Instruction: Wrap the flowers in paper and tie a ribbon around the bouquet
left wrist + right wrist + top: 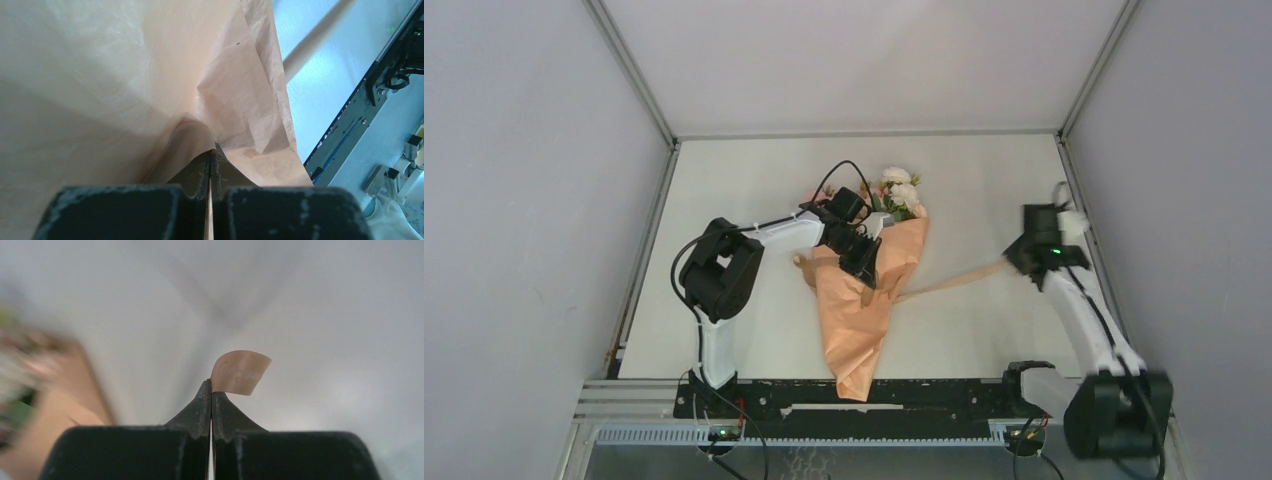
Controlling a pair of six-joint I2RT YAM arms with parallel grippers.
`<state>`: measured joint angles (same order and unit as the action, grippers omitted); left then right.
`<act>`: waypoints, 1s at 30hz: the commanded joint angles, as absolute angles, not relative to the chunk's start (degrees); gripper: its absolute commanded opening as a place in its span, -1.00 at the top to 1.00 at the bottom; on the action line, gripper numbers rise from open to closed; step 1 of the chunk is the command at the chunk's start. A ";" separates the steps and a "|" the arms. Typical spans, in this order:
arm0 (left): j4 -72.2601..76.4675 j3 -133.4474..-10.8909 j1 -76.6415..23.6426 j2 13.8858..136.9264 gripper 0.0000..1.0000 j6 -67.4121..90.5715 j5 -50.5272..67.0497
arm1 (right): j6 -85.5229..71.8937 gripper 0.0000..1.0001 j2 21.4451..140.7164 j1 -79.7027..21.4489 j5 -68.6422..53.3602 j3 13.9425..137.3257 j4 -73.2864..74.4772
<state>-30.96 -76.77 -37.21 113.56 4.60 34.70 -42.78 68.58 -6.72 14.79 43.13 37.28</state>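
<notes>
Closest in lies the narrow tip of the bouquet [859,325], at the near edge of the desk [724,200]; the flowers [900,190] show at its far, wide end. The left tool [211,150], pressed together, pinches one end of the ribbon [100,75]. The ribbon [954,280] stretches right from the bouquet's middle to the right tool [210,385], clamped on its end

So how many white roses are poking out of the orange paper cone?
2: one cream-white rose at the far tip, another just nearer; more may hide inside the crinkled orange-tan paper.
</notes>
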 commanded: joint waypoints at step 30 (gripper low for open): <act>-36.95 -72.21 -31.31 101.03 1.00 -7.00 42.69 | -37.60 1.00 75.67 -36.99 -13.93 36.01 -23.09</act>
<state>-32.60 -75.31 -32.51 106.94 -0.56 38.41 -35.88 69.89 -37.74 -14.76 30.65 -15.77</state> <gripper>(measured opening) 0.004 0.006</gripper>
